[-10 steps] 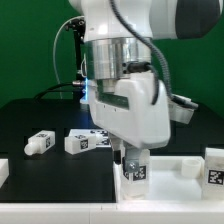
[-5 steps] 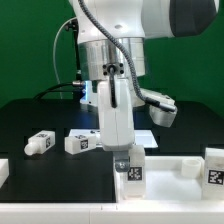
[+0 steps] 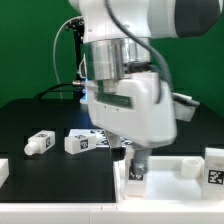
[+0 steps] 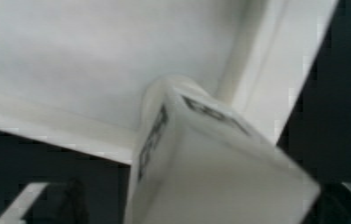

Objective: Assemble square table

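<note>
The white square tabletop (image 3: 175, 186) lies flat at the front of the exterior view. One chunky white leg (image 3: 137, 172) with a black-and-white tag stands upright on its near corner. My gripper (image 3: 133, 153) hangs straight over that leg, its fingers on either side of the leg's top. In the wrist view the leg (image 4: 198, 150) fills the middle over the tabletop (image 4: 83, 60), and my gripper (image 4: 193, 212) is open, with dark gaps between the leg and each finger. Two more legs (image 3: 40, 143) (image 3: 88, 142) lie on the black table at the exterior view's left. A third (image 3: 214, 167) stands at its right edge.
A short round white piece (image 3: 190, 166) sits at the tabletop's far side on the exterior view's right, and another white piece (image 3: 3, 172) shows at the left edge. The marker board (image 3: 92, 131) lies behind the lying legs, mostly hidden by the arm.
The hand turned about the upright leg and back again. The jaws have spread apart and let go of the leg, which stands where it was.
</note>
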### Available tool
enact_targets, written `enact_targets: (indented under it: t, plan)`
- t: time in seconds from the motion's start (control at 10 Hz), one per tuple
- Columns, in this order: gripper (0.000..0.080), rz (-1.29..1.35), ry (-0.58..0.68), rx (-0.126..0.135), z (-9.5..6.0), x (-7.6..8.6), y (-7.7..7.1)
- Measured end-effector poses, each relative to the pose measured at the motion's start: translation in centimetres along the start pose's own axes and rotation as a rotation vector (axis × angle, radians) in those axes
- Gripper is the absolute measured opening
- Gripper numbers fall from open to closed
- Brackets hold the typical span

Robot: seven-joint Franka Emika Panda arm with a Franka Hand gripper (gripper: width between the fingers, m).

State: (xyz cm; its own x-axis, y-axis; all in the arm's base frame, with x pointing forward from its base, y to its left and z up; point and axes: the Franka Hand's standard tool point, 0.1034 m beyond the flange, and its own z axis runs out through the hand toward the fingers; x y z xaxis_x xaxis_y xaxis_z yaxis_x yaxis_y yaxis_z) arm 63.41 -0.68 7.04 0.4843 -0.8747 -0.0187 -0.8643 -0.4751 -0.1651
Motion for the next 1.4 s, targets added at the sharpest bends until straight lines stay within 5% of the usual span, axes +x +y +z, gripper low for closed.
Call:
enact_targets:
  t: [0.8, 0.9, 1.0, 1.2, 1.4]
  plan:
    - [0.0649, -0.692, 0.016, -0.018, -0.04, 0.0, -0.13]
    - [0.0508, -0.662, 0.017, -0.018, -0.02, 0.01, -0.11]
    - [0.0508, -0.662, 0.017, -0.018, -0.02, 0.02, -0.11]
    - [0.0283, -0.529, 0.016, -0.014, 0.01, -0.01, -0.11]
    - [0.0284, -0.33, 0.016, -0.018, 0.04, 0.14, -0.13]
